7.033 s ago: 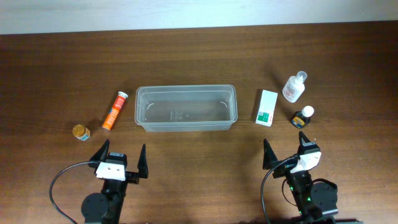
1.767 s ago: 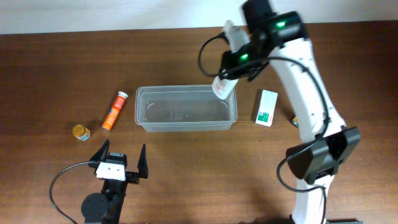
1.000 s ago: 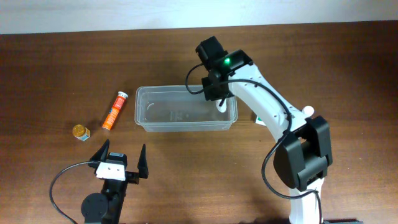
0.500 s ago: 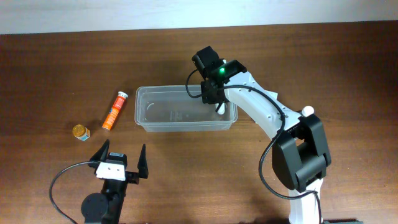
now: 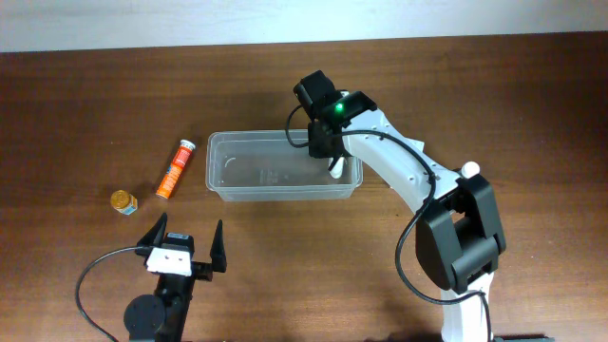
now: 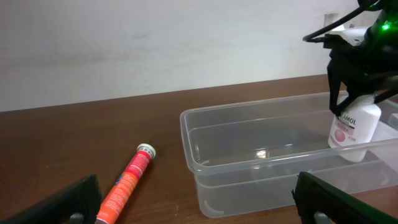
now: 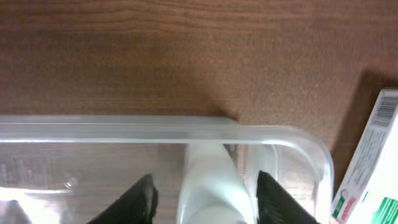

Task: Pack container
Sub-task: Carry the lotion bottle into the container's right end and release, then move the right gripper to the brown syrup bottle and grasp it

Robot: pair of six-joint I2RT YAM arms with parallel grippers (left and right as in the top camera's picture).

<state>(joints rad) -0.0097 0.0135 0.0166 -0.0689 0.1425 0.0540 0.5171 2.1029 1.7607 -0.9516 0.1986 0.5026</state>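
Observation:
The container [image 5: 275, 193] is a clear plastic tub at the table's middle; its rim [image 6: 249, 112] also shows in the left wrist view. A white bottle with a pink label [image 5: 337, 167] [image 6: 353, 129] stands upright inside its right end. My right gripper [image 5: 332, 155] [image 7: 208, 190] hangs over that bottle [image 7: 211, 183], its fingers on either side with a small gap on each, so it is open. My left gripper [image 5: 186, 245] [image 6: 199, 199] rests wide open near the front edge, holding nothing.
An orange tube [image 5: 175, 168] [image 6: 127, 183] lies left of the container, and a small yellow-lidded jar [image 5: 123, 201] further left. A white-and-green carton [image 7: 370, 168] lies right of the tub. A white bottle cap [image 5: 467, 169] peeks out beside the right arm.
The right gripper came down into the tub's right end with the bottle, then its jaws parted from it. The left arm has not moved.

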